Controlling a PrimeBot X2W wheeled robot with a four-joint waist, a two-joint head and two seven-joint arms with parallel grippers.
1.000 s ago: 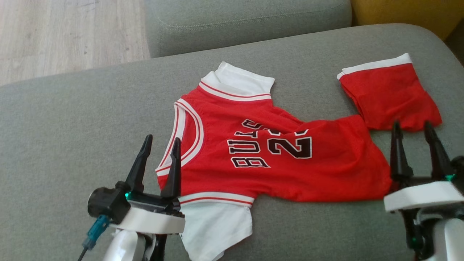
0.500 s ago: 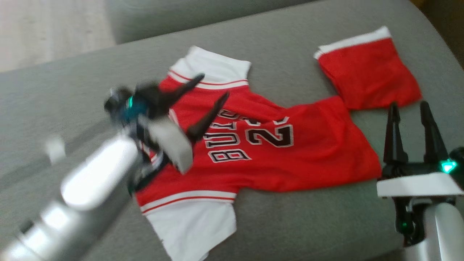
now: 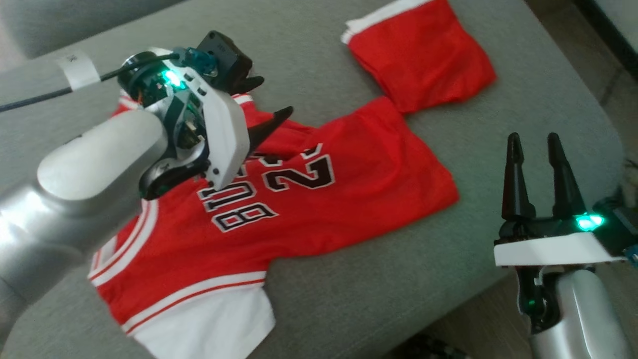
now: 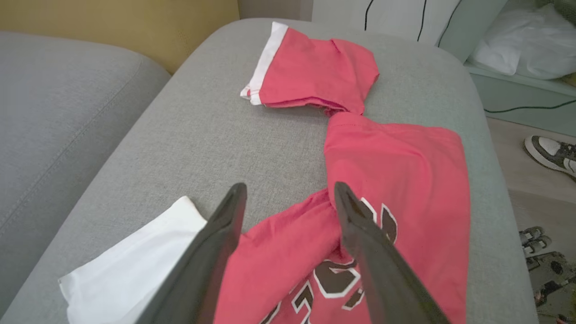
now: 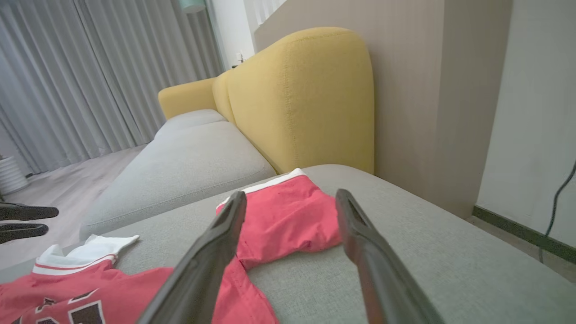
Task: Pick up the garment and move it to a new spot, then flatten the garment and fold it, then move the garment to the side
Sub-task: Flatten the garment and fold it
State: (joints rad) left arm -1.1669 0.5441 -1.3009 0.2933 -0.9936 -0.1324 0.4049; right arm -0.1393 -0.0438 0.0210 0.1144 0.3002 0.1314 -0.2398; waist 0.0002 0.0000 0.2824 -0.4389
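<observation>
The garment (image 3: pixel 349 184), a red jersey with black lettering and white sleeves, lies spread on the grey seat cushion (image 3: pixel 374 279). A red piece with a white band (image 3: pixel 418 55) touches its far corner. My left gripper (image 3: pixel 271 97) hovers open above the jersey's upper left part, fingers pointing right. In the left wrist view this gripper (image 4: pixel 288 189) straddles a raised red fold (image 4: pixel 288 238), beside a white sleeve (image 4: pixel 135 261). My right gripper (image 3: pixel 532 139) stands open and empty near the cushion's right edge, off the cloth. In the right wrist view it (image 5: pixel 290 195) points at the red piece (image 5: pixel 288 220).
A second grey cushion (image 4: pixel 54 112) lies alongside, and a yellow backrest (image 5: pixel 306 99) rises behind it. The cushion's right edge drops to the floor, where a shoe (image 4: pixel 549 153) lies. Grey curtains (image 5: pixel 90 67) hang far off.
The head camera has swung, shifting the whole picture. My left arm has moved from the near left and reached over the jersey's upper part. The right gripper stays open in much the same place.
</observation>
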